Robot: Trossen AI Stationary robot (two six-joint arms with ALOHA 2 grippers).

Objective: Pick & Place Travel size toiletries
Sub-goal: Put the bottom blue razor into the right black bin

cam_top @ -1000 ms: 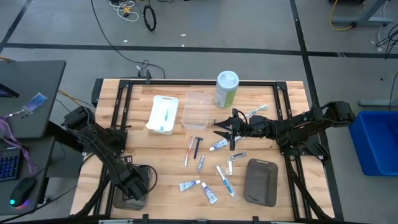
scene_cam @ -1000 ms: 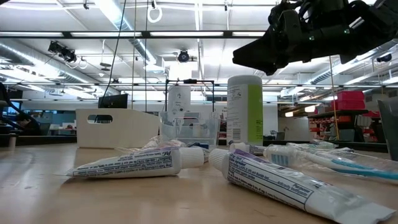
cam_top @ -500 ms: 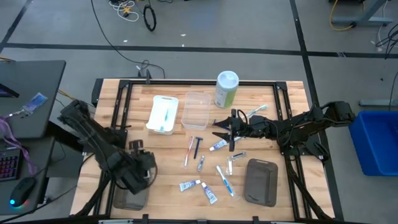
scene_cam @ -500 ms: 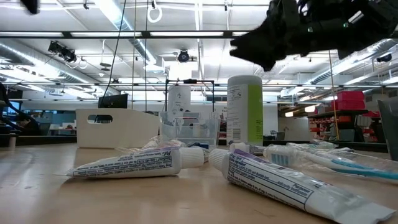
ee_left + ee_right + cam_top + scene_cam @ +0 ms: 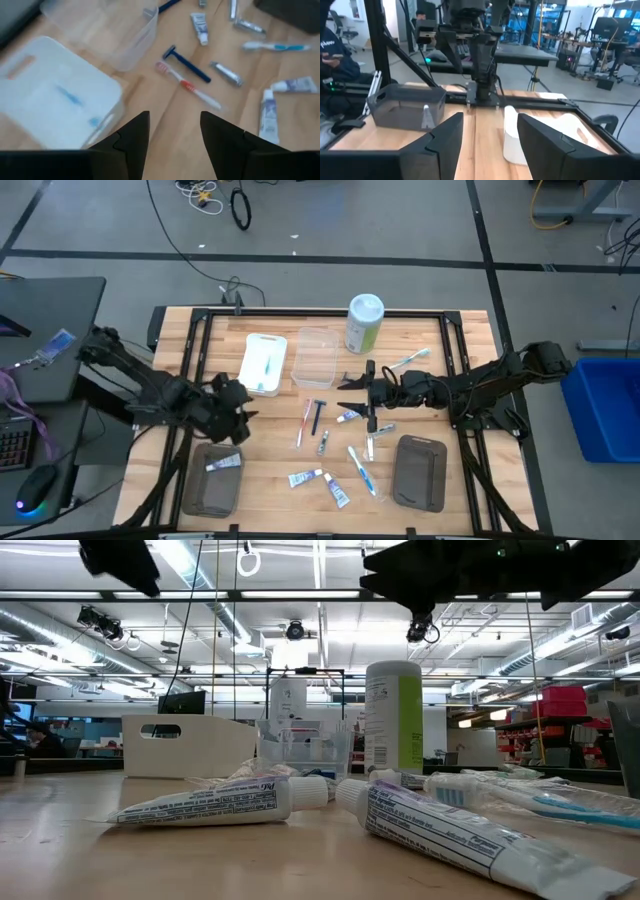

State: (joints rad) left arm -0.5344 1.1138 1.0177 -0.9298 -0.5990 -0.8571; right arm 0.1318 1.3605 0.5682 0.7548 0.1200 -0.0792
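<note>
The travel size toiletries lie loose on the table's middle: a pink toothbrush (image 5: 303,423), a dark blue razor (image 5: 318,417), white tubes with white caps (image 5: 307,477), a silvery tube (image 5: 323,442) and a blue toothbrush (image 5: 362,470). One white tube (image 5: 224,463) lies inside the grey tray (image 5: 207,498) at the near left. My left gripper (image 5: 234,404) hovers open between that tray and the white tray (image 5: 262,363); its wrist view shows nothing between the fingers (image 5: 172,117). My right gripper (image 5: 351,392) hangs open above the items (image 5: 487,120).
A clear tray (image 5: 315,357) and a tall green-and-white canister (image 5: 364,323) stand at the far side. A second grey tray (image 5: 420,472) lies near right. Black frame rails run along the table's edges. Bare wood shows between the left grey tray and the loose items.
My left gripper has risen from the near-left grey tray and moved toward the far edge and the white tray. A white tube now shows lying in that tray where the gripper stood. My right gripper has risen slightly.
</note>
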